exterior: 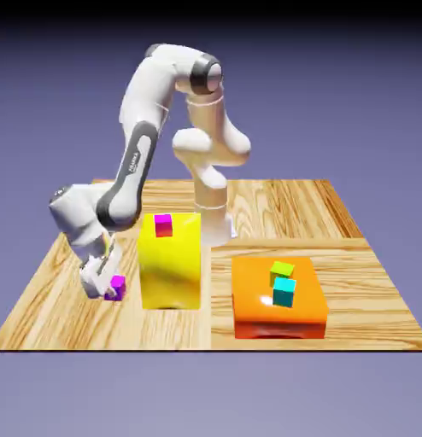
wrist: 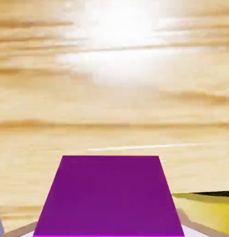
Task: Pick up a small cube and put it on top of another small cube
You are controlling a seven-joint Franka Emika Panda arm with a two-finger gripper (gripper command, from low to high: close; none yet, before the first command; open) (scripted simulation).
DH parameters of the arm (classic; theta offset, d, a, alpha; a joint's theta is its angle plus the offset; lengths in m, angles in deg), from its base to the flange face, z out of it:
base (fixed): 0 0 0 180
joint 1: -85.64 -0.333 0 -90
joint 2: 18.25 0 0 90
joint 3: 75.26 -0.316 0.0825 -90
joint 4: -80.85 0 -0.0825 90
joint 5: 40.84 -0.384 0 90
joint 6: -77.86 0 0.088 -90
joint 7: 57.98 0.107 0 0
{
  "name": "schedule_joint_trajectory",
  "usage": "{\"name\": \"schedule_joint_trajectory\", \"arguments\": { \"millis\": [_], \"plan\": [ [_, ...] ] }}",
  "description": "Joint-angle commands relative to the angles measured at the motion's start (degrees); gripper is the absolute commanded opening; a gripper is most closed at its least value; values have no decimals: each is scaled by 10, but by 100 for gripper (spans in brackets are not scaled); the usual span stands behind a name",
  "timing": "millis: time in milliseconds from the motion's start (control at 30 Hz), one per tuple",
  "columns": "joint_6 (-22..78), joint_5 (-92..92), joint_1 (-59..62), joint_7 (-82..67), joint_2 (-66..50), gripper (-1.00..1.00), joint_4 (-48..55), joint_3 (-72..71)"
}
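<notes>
The small cube [exterior: 118,287], plain magenta-purple, sits low on the wooden table [exterior: 43,299] near the exterior view's left, just left of the big yellow block [exterior: 172,265]. My gripper [exterior: 112,288] reaches down around it and is shut on it. In the hand view the small cube [wrist: 109,196] fills the bottom middle and hides most of the fingers. A pinker magenta-red small cube [exterior: 164,224] stands on top of the yellow block. A teal small cube [exterior: 284,292] and a green one [exterior: 282,270] rest on the flat orange block [exterior: 277,311].
The yellow block stands tall right beside the gripper, and its corner [wrist: 209,213] shows at the hand view's lower right. The orange block lies further to the exterior view's right. The robot's base [exterior: 216,213] rises behind the yellow block.
</notes>
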Motion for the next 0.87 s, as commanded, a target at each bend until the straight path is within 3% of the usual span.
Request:
{"name": "schedule_joint_trajectory", "arguments": {
  "millis": [0, 400, 567, 733, 767, 833],
  "plan": [
    [13, 27, -17, -5, 7, -100, 8, -3],
    [172, 186, -190, -28, 135, -100, 30, -208],
    [172, 127, -176, -9, 153, -100, -1, -276],
    [71, 117, -186, -17, 111, -100, -61, -284],
    [71, 117, -186, -17, 111, 100, -61, -284],
    [96, 119, -184, -15, 122, 100, -46, -282]
  ]
}}
